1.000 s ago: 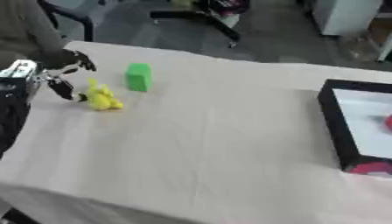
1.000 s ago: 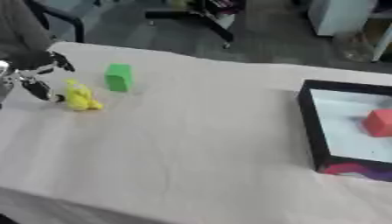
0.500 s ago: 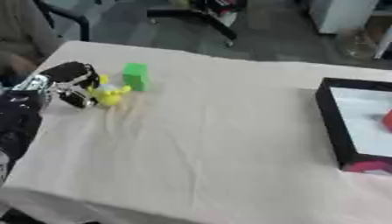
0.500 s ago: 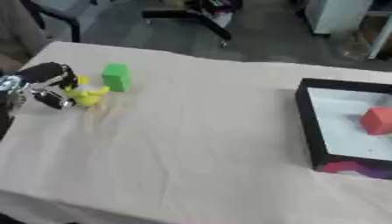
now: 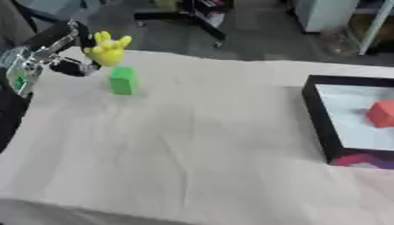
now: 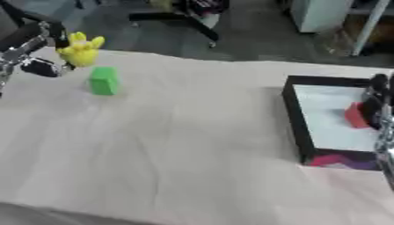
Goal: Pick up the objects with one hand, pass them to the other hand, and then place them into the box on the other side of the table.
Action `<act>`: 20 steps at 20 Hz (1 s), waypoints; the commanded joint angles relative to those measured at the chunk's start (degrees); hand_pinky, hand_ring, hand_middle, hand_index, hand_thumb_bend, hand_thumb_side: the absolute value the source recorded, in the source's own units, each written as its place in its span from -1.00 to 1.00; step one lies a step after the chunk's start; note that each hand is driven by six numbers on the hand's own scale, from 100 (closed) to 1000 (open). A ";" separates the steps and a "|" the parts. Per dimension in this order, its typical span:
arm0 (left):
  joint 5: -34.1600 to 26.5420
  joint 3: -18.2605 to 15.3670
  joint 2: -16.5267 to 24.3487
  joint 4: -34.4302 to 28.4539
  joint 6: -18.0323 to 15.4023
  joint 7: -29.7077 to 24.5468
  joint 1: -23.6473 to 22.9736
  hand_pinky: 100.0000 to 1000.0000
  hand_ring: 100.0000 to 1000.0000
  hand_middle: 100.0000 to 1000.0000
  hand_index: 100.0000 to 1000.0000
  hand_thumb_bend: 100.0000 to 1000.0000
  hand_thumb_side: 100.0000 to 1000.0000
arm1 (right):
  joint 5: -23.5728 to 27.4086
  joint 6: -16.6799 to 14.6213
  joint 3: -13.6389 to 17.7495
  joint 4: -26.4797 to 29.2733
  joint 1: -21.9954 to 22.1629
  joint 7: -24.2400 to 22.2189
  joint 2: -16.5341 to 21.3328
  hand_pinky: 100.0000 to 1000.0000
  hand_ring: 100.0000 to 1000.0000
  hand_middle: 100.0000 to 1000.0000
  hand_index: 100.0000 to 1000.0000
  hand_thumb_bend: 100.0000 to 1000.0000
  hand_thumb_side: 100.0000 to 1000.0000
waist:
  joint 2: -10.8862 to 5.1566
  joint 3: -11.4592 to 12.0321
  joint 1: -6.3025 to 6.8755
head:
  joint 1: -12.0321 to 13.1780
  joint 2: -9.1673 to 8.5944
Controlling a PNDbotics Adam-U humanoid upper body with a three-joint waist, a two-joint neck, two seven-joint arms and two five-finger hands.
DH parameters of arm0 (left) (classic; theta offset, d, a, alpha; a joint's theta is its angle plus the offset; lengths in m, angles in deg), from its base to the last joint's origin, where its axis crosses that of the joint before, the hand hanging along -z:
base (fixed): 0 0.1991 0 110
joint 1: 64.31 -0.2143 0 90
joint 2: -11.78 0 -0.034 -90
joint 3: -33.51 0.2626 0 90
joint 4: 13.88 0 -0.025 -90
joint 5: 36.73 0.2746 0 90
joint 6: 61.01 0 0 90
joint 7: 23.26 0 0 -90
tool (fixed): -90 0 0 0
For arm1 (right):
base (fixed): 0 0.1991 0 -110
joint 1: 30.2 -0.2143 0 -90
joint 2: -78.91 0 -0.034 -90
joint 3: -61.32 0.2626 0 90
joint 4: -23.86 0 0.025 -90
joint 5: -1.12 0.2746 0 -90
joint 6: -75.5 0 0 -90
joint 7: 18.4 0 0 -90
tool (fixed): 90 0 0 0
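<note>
Left hand (image 5: 55, 50) grips yellow toy (image 5: 107, 49) — lifted above green block (image 5: 122, 80).

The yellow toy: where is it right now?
The yellow toy is held up in the left hand at the table's far left, above and a little in front of the green block.

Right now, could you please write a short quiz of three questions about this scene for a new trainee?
1. True or false: the left hand holds the yellow toy above the table.
2. Which colour is the block lying on the cloth near that hand? A) blue B) green C) white
3. Fill in: the red block lies inside the black ____.

Key: 1 true; 2 B; 3 box. The right hand shows only at the right eye view's edge.
</note>
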 commanded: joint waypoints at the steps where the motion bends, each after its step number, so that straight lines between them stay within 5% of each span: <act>1: -9.94 4.84 -2.97 -4.53 2.60 -6.15 1.87 0.23 -0.32 -0.49 -0.31 -0.98 -0.93 | 1.59 -4.93 -3.96 0.48 -3.71 -4.74 -1.49 0.96 0.82 0.83 1.00 -0.09 -0.22 | -0.86 0.07 -0.05 | -1.44 -0.13; 2: -12.30 6.32 -4.21 -4.98 3.89 -7.98 2.26 0.22 -0.31 -0.48 -0.30 -1.00 -0.91 | 1.83 -6.35 -5.12 0.17 -4.98 -6.38 -2.19 1.00 0.85 0.86 1.00 -0.59 -0.56 | -0.92 0.19 -0.02 | -1.83 -0.10; 9: -15.70 11.75 -10.54 -9.73 12.29 -13.01 4.44 0.22 -0.29 -0.46 -0.29 -0.99 -0.89 | 1.32 -11.21 -9.52 -2.42 -10.38 -14.95 -6.63 1.00 0.94 0.97 1.00 -0.48 -0.50 | -1.08 0.68 0.09 | -4.06 -0.39; 20: -12.12 13.52 -15.67 -8.91 11.06 -15.85 6.10 0.24 -0.28 -0.46 -0.28 -0.98 -0.88 | 6.54 -11.25 -14.05 -6.17 -14.28 -21.72 -9.37 1.00 0.97 1.00 1.00 -0.33 -0.67 | -1.11 1.13 0.14 | -4.51 -0.93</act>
